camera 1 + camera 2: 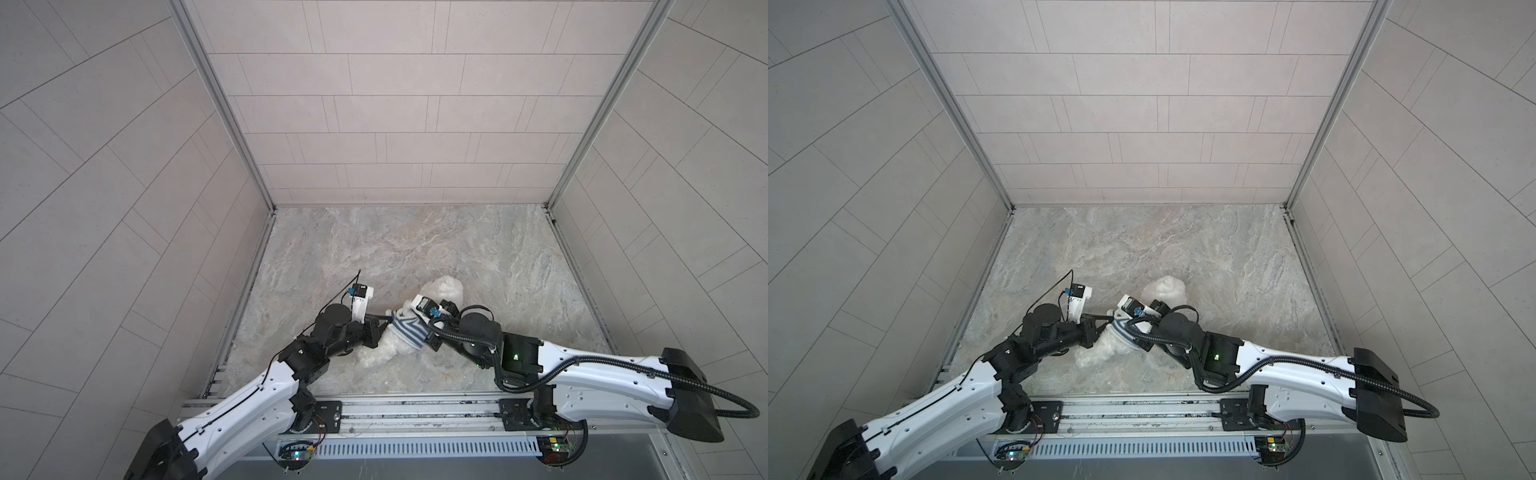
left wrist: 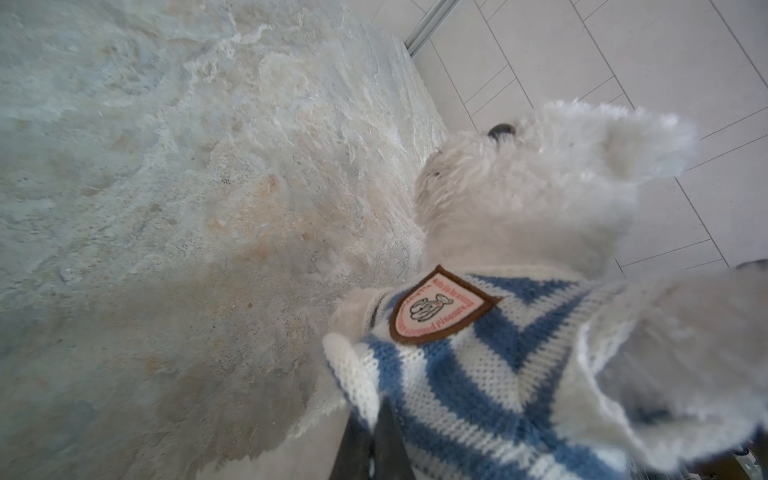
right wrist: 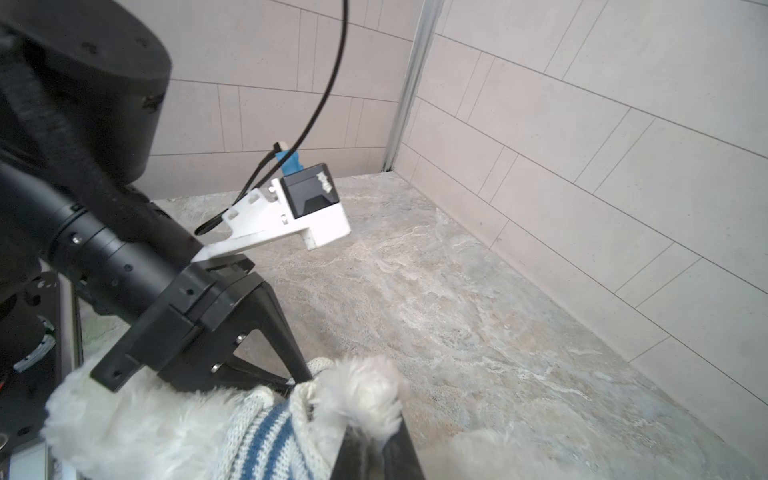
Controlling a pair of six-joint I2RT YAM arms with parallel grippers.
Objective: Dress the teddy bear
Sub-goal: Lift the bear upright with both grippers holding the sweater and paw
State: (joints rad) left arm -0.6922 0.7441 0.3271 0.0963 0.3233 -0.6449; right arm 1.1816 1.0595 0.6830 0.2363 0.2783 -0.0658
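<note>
The teddy bear (image 1: 442,286) lies on the marble floor between both arms, head toward the back wall, white and fluffy (image 1: 1165,286). The navy-and-white striped shirt (image 1: 405,330) covers its torso, badge (image 2: 440,307) up. My left gripper (image 2: 372,409) is shut on the knitted sleeve edge of the shirt (image 2: 478,374); the right wrist view shows the same pinch (image 3: 305,376). My right gripper (image 3: 374,426) is shut on the bear's furry paw (image 3: 365,390) poking out of that sleeve. In a top view, the right wrist camera (image 1: 424,305) hides those fingertips.
Tiled walls (image 1: 124,208) enclose the marble floor (image 1: 415,249) on three sides. A metal rail (image 1: 415,409) with both arm bases runs along the front edge. The left arm's wrist camera (image 3: 311,199) sticks up close to the right arm.
</note>
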